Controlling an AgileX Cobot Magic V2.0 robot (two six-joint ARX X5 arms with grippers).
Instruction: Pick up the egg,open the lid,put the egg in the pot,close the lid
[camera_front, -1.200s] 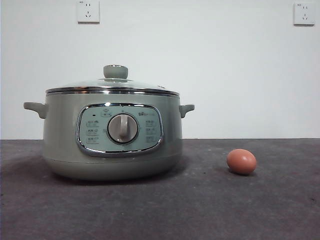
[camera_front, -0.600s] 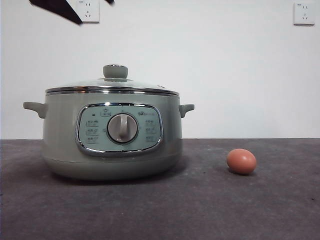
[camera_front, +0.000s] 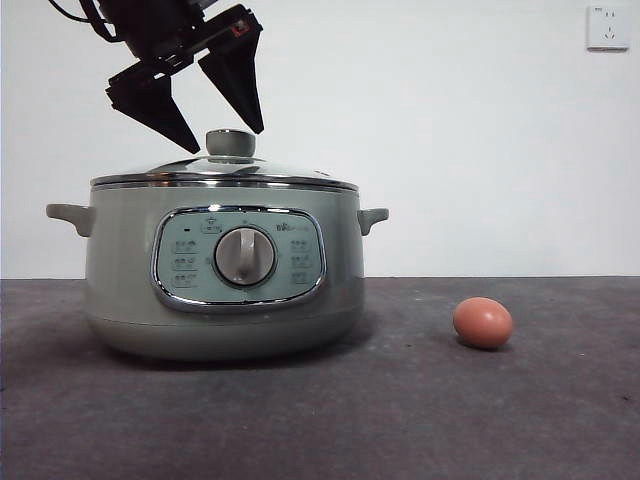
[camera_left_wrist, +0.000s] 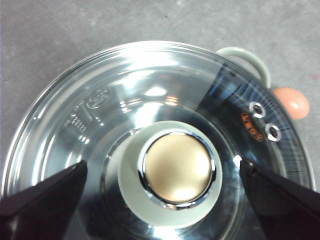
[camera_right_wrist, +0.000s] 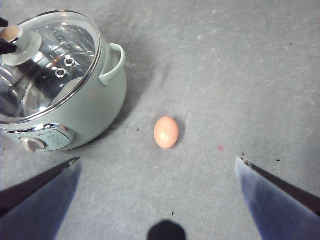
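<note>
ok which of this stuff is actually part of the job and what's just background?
Job:
egg
lid
pot
left hand, open above the lid knob
right hand, open, high up and off to the side of the egg

Background:
wall socket
table

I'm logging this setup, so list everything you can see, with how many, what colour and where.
Pot: one, pale sage green with a chrome-framed panel and dial, standing on the table.
Lid: one, clear glass with a steel rim and green knob, sitting closed on the pot.
Egg: one, reddish brown, lying on the table beside the pot, apart from it.
Table: one, dark grey, under everything.
Wall socket: one, white, high on the wall behind.
Left gripper: one, black, jaws open, hanging just above the lid's knob, one jaw on each side.
Right gripper: one, black, jaws open, high up and off to the side of the egg.
</note>
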